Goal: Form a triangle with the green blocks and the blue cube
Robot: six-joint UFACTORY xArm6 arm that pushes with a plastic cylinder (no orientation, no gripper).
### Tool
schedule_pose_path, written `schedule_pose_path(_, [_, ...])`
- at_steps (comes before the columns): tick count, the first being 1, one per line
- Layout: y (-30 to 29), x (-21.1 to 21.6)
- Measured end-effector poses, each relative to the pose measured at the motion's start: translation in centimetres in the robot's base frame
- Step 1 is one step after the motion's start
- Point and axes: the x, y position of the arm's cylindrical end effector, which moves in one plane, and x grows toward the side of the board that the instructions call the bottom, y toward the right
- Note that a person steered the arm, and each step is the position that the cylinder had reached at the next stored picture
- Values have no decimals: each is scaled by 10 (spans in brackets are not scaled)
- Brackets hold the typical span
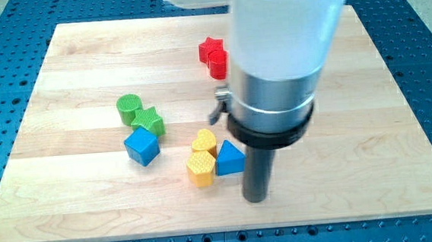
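Note:
A green cylinder (pixel 129 109) and a green star block (pixel 149 121) touch each other left of the board's middle. The blue cube (pixel 141 147) sits just below them, close against the star. My tip (pixel 256 197) rests on the board at the view's lower middle, well to the right of these three blocks and just right of a blue triangle block (pixel 230 159).
A yellow heart block (pixel 204 142) and a yellow hexagon block (pixel 200 168) sit beside the blue triangle. Two red blocks (pixel 213 56) lie near the view's top, partly behind the arm's pale body (pixel 283 47). The wooden board (pixel 68 185) lies on a blue perforated table.

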Motion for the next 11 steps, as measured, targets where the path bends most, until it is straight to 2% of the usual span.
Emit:
schedule_pose_path(2, [-54, -50])
schedule_pose_path(3, [-16, -80])
schedule_pose_path(4, [57, -77])
schedule_pose_path(5, [70, -72])
schedule_pose_path(6, [29, -93])
schedule_pose_path(7, [13, -145])
schedule_pose_path(8, [-20, -110])
schedule_pose_path(9, [-52, -99])
schedule_pose_path(10, [-60, -134])
schedule_pose_path(11, [-104, -98])
